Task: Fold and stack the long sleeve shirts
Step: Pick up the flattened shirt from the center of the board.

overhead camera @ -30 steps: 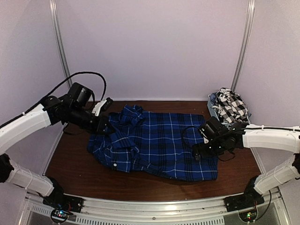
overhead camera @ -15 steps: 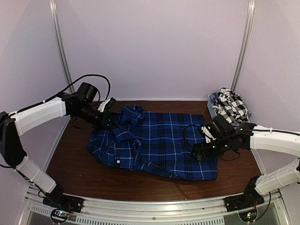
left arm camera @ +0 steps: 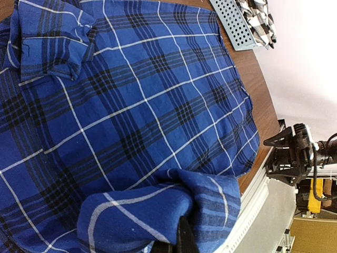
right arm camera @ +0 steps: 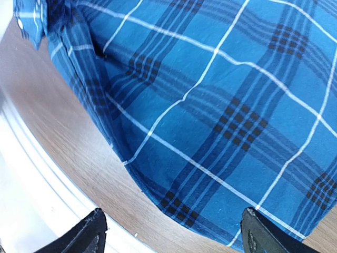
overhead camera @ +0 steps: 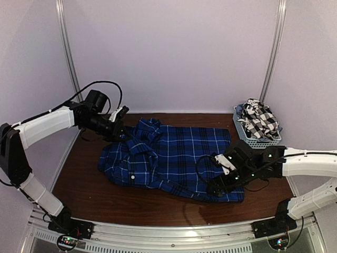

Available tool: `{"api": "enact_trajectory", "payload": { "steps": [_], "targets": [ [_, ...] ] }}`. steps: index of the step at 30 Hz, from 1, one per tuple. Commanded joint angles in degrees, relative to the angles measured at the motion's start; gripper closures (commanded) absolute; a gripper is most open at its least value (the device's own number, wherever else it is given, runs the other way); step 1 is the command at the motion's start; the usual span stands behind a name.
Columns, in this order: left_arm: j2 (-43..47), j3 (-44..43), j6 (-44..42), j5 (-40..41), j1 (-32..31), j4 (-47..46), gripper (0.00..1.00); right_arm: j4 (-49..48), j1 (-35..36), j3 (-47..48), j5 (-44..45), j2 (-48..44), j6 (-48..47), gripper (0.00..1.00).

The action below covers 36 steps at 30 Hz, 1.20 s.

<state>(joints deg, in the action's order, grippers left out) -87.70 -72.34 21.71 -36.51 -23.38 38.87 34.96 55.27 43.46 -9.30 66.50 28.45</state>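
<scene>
Right gripper [overhead camera: 216,188], nearest the bases, hangs low over the near hem of the royal-blue plaid cloth shirt with black bands and thin white lines [overhead camera: 174,158], jaws spread wide w/ nothing between them. Wrist view shows the hem edge and bare dark brown wooden table [overhead camera: 84,184] betw the two fingertips; can't confirm any contact. Shirt lies spread across mid-table, mostly flat, hem to the robot's right and collar end to the left. Its left side is rumpled, w/ a sleeve or flap bunched over the body.

Further back on the left, left gripper [overhead camera: 120,135] is clamped on a fold of that same blue cloth near the collar/shoulder. Wrist view shows the bunched fabric running right into the closed fingers [left arm camera: 184,240].

Far right corner: small grey slotted plastic basket [overhead camera: 261,140] w/ the black-and-white check cloth shirt [overhead camera: 259,118] heaped in it, crumpled, neither arm near it.

Progress, my read: early. No clean fold on the blue shirt yet; it's at the flatten/first-fold stage at best. Left to do: fold sleeves and body of the blue one, set it down, pull the check shirt out, spread, fold, stack on top. No stack exists.

Writing/brands: none legible; no label or tag visible on either shirt, basket or arms
</scene>
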Motion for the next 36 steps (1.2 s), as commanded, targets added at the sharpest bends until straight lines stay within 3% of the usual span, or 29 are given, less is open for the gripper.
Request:
{"api": "enact_trajectory", "payload": {
  "steps": [1, 9, 22, 36],
  "targets": [
    [-0.67, -2.82, -1.19, -1.86, 0.63, -1.78, 0.99, -0.31, 2.91, 1.21, 2.22, 3.94, -2.81, 0.12],
    [-0.55, -3.77, -1.64, -1.98, 0.7, -0.75, 0.99, 2.23, 6.81, 3.0, 7.05, 10.47, -4.53, 0.23],
    [-0.16, -4.41, -3.04, -1.91, 1.82, 1.05, 0.99, 6.13, 7.93, 3.09, 10.92, 14.6, -3.31, 0.59],
    [1.33, -2.52, -4.2, -2.07, 3.31, 1.5, 1.0, 14.27, 5.24, 4.65, 18.13, 16.17, 0.8, 0.88]
  ]
}}
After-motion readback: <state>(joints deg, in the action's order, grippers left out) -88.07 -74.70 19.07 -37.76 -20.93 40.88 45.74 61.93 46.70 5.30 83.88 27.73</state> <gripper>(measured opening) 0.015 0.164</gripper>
